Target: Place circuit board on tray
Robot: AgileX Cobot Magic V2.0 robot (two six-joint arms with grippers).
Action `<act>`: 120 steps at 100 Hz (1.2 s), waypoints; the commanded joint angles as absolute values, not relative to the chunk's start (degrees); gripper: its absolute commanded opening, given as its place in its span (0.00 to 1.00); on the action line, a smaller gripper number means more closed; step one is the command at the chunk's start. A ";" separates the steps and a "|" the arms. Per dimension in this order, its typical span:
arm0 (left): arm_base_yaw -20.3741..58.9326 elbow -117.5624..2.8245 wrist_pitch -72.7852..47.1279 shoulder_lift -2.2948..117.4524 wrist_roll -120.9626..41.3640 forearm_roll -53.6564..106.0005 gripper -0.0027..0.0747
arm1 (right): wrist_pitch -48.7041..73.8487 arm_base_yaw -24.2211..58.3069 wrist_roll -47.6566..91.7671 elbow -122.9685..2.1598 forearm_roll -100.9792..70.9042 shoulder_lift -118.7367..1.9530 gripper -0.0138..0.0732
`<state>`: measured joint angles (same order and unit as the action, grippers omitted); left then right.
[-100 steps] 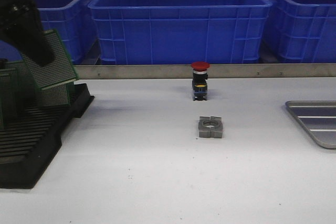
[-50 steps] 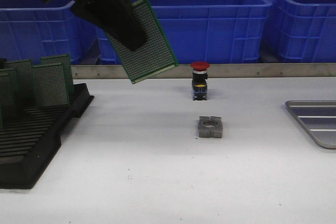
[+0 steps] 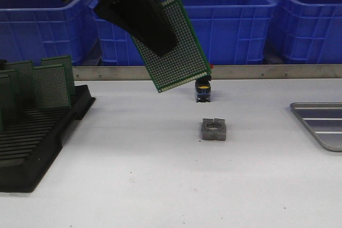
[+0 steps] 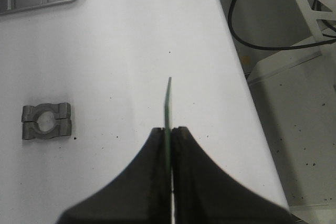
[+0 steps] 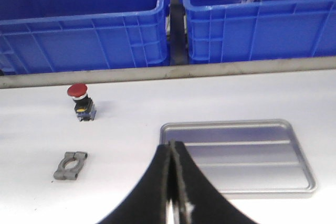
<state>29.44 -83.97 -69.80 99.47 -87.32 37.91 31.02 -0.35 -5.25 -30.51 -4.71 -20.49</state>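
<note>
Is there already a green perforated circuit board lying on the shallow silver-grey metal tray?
No, in the right wrist view the shallow silver-grey metal tray shows only its bare ridged surface, while the left gripper holds the green perforated circuit board in the air.

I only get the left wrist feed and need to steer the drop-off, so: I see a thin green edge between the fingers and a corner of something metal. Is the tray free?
Observer: Yes. The right wrist view shows the whole tray, and nothing lies on it.
Operator: How is the board sitting in the grip?
Observer: From the front, the circuit board hangs tilted, high above the table, with the left gripper clamped on its upper part.
Operator: Anything ahead of it I cannot see?
Observer: A red-capped push button stands upright by the back rail, beyond the grey clamp block.
</note>
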 commanded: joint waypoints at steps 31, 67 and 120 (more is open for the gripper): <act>29.89 -85.59 -73.03 96.54 -86.70 42.40 0.01 | 30.67 -0.35 -5.36 -34.74 -10.62 -28.40 0.31; 29.89 -85.59 -73.03 96.54 -86.70 43.66 0.01 | 28.21 -0.35 -2.75 -34.74 -16.47 -28.73 0.68; 29.89 -85.59 -73.03 96.54 -86.70 43.66 0.01 | 35.99 7.95 63.66 -37.43 -55.68 -51.57 0.68</act>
